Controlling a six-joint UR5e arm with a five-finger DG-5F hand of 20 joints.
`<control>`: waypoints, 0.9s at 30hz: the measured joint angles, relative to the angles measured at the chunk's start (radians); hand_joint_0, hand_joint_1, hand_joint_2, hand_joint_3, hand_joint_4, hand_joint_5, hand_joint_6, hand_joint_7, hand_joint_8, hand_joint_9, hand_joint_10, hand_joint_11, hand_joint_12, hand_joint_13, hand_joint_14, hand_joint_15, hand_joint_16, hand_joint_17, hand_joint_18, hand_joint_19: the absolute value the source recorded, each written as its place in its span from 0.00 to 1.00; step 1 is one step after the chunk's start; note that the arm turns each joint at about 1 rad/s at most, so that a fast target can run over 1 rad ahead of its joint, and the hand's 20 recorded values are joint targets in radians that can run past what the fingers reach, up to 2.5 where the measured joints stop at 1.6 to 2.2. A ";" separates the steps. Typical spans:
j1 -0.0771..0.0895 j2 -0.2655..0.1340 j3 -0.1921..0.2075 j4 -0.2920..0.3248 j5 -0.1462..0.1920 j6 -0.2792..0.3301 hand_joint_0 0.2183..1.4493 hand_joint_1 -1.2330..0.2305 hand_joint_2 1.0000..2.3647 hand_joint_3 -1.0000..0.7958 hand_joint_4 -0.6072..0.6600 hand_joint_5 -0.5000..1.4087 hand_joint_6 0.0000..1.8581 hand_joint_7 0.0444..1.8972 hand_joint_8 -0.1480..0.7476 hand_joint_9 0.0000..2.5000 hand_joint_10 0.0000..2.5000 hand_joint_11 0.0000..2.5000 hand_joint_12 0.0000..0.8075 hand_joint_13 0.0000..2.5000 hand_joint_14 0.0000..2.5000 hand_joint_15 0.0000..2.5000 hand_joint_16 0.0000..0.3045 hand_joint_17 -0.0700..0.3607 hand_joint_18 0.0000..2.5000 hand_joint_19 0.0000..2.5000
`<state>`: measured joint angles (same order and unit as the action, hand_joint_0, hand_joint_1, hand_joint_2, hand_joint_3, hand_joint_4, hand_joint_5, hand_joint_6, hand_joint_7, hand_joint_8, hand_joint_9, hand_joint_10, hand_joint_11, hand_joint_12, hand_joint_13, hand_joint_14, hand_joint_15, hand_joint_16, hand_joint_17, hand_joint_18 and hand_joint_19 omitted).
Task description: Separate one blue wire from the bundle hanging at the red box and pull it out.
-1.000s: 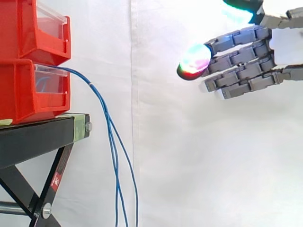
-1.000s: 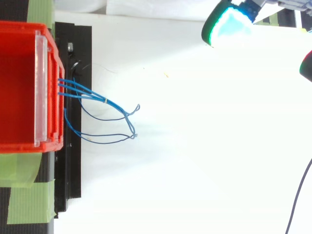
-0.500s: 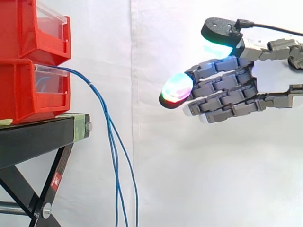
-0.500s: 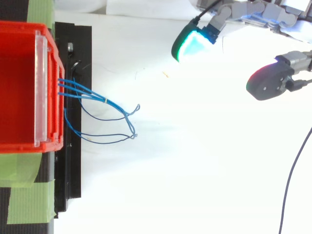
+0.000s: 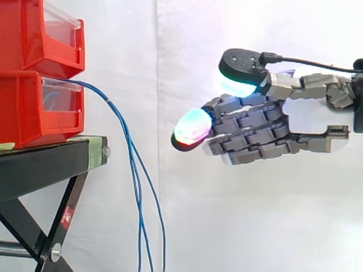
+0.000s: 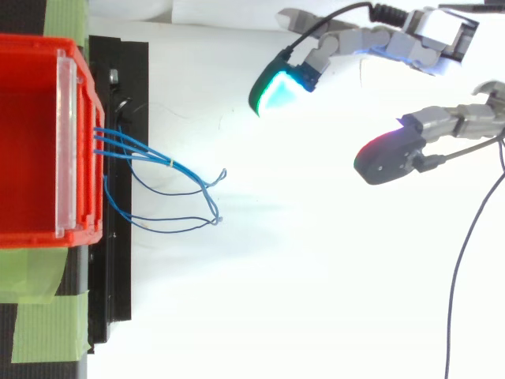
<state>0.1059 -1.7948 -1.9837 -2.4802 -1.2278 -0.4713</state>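
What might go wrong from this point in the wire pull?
The blue wires hang close together and cross below the lower red bin, so the wide, open hand may catch several instead of one. In the top view the hand sits off to one side of the bundle, so a straight reach could miss it.

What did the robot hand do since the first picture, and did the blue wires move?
The hand came in from the right toward the blue wires, fingers open, holding nothing and not yet touching them. The wires, the red bins and the black stand stayed put.
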 measured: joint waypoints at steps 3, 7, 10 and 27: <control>0.001 -0.023 0.000 0.050 0.000 0.000 0.22 0.52 0.00 0.28 0.66 0.12 0.27 0.41 0.36 0.00 0.00 0.00 0.43 0.00 0.00 0.02 0.24 0.54 0.00 0.03; 0.005 -0.051 0.000 0.100 0.001 -0.002 0.22 0.52 0.00 0.28 0.66 0.12 0.27 0.41 0.36 0.00 0.00 0.00 0.43 0.00 0.00 0.02 0.24 0.54 0.00 0.04; 0.009 -0.059 0.000 0.128 0.004 -0.004 0.22 0.52 0.00 0.28 0.66 0.12 0.27 0.41 0.36 0.00 0.00 0.00 0.43 0.00 0.00 0.02 0.24 0.54 0.00 0.04; 0.029 -0.163 0.039 0.238 0.033 -0.026 0.23 0.51 0.00 0.28 0.64 0.11 0.27 0.40 0.35 0.00 0.00 0.00 0.42 0.00 0.00 0.02 0.23 0.54 0.00 0.03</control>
<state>0.1352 -1.9582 -1.9444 -2.2423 -1.1949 -0.4978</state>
